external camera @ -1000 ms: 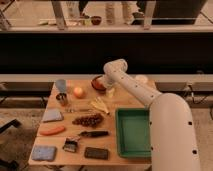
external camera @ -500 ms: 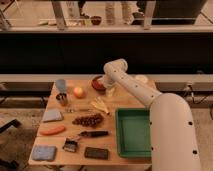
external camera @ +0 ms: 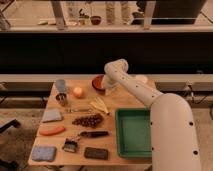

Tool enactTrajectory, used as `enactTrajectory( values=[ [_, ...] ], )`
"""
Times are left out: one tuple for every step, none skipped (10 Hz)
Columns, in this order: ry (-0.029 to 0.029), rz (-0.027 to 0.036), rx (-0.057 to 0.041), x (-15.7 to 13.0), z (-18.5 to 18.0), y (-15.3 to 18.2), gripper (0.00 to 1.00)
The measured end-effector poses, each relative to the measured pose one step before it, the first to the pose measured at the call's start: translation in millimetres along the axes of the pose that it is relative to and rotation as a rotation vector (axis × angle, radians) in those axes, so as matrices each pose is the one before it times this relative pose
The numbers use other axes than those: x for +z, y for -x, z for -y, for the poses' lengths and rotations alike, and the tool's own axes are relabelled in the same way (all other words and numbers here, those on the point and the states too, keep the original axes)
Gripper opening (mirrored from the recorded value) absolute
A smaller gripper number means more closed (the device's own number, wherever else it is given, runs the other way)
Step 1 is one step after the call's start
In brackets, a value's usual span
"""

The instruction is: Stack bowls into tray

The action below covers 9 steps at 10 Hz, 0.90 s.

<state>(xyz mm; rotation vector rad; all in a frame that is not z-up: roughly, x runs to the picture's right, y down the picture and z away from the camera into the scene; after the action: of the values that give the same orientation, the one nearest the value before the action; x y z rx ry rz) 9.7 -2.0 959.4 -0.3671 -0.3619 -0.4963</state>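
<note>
Hand at far edge of desk, tight against red-orange bowl. Bowl sits just to picture-left of the hand, and contact is unclear. Hand's grip: cannot tell. Green tray lies well toward the camera from the hand, slightly picture-right. Orange fruit and blue cup lie picture-left of the hand. Bananas lie near, on its camera side.

Smooth white rounded arm — small dark dots — end effector beside bowl
</note>
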Motion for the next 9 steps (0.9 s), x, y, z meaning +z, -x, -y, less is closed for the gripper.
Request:
enactTrajectory(
  values=[
    [-0.01604, 0.00341, 0.02438, -1.4, -3.03, -0.45, 0.08],
    [-0.00783, -0.00918, 0.02882, -2.57, -8.77, -11.11, 0.02],
    [-0.00446, -0.00503, 0.01959, -1.44, -5.27, -7.03, 0.0],
    [0.00093, -0.00012, 0.00571, 2.19, -2.42, -0.48, 0.0],
    [-0.0017, -0.00345, 0.00621, 1.57, -0.63, 1.2, 0.0],
    [-0.00097, -0.00335, 0.00407, 1.09, -0.37, 1.04, 0.0],
    [-0.00619, -0.00296, 0.00362, -0.31, -0.12, 0.9, 0.0],
    [-0.00627, -0.00174, 0.00159, -1.44, -0.3, 0.65, 0.0],
    [-0.01926, -0.00254, -0.00172, -9.78, 3.74, 2.92, 0.0]
  ],
)
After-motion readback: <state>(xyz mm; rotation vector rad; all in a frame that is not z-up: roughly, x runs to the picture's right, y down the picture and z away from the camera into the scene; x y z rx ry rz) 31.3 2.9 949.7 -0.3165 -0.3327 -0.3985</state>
